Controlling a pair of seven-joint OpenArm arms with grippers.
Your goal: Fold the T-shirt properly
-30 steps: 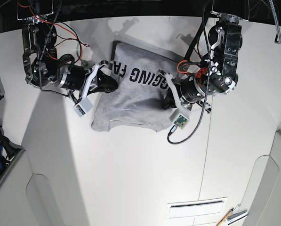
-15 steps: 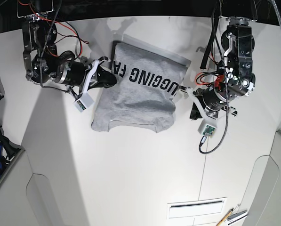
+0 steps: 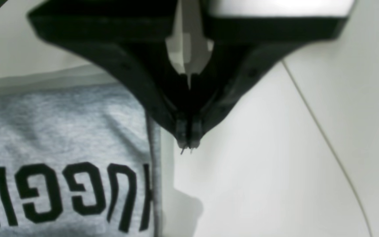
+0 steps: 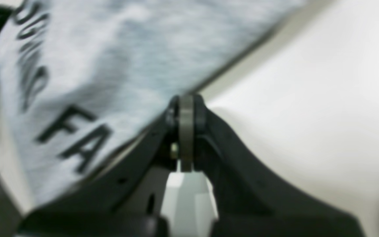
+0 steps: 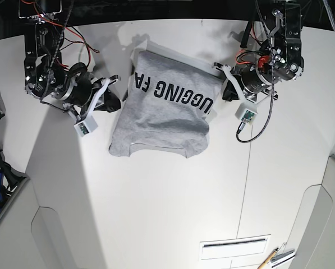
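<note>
Your T-shirt (image 5: 161,112) lies folded into a rough rectangle on the white table (image 5: 156,213), light heather grey, with bold black block lettering running across its upper half and its collar edge at the bottom. It sits between your two claws, touching neither. Your left gripper (image 3: 187,144) hangs just beside the shirt's lettered edge, jaws pressed together on nothing. Your right gripper (image 4: 185,108) sits at the opposite edge, jaws likewise closed and empty.

The T-shirt (image 5: 161,115) is soft, matt heather-grey knit cloth with flat black printed lettering. The table (image 5: 156,213) looks smooth, white, faintly satin. Both hands, left hand (image 3: 187,144) and right hand (image 4: 185,108), are matt black plastic.
</note>
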